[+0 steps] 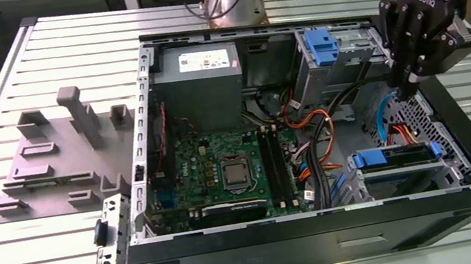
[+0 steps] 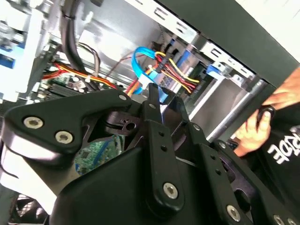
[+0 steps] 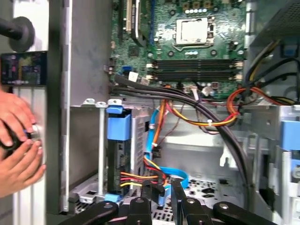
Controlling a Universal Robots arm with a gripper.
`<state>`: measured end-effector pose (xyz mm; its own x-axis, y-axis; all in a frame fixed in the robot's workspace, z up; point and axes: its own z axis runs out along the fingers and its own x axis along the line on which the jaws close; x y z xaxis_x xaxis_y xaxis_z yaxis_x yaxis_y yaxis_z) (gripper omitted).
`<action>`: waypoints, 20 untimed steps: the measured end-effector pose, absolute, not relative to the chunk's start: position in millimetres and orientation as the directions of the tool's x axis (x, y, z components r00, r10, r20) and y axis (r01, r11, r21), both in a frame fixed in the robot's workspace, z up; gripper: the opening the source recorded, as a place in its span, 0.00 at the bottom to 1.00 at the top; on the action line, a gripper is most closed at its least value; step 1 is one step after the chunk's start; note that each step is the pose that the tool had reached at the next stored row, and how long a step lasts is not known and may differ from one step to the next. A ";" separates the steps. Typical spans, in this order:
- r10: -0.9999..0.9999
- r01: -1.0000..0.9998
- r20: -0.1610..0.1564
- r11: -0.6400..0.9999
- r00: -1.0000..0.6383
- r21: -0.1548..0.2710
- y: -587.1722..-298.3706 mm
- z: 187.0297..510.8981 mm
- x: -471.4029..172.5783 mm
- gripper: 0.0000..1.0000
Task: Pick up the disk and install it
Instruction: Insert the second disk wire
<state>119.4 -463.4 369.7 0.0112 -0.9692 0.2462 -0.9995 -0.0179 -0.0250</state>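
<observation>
The open computer case (image 1: 310, 128) fills the centre of the exterior view, and the arm reaches down from the upper right. Its gripper (image 1: 408, 88), fingers partly open and empty, hangs over the case's right side. The disk (image 1: 395, 156) sits slotted in the lower-right bay.

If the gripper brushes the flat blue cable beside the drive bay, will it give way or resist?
Probably it gives: the blue cable hangs in loose curves, so it looks floppy. It may spring back, since it appears to run toward the blue-framed disk standing in the bay. Being thin, it could snag on the gripper close by.
</observation>
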 end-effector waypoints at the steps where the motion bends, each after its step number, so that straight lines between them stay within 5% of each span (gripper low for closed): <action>1: -0.967 -1.000 0.256 -0.018 0.011 -0.025 -463.4 369.5 119.5 0.31; 20: -0.943 -1.000 0.333 -0.020 0.011 -0.023 -463.2 352.8 121.6 0.21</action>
<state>121.6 -463.2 352.8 0.0113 -0.9428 0.3332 -0.9995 -0.0201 -0.0230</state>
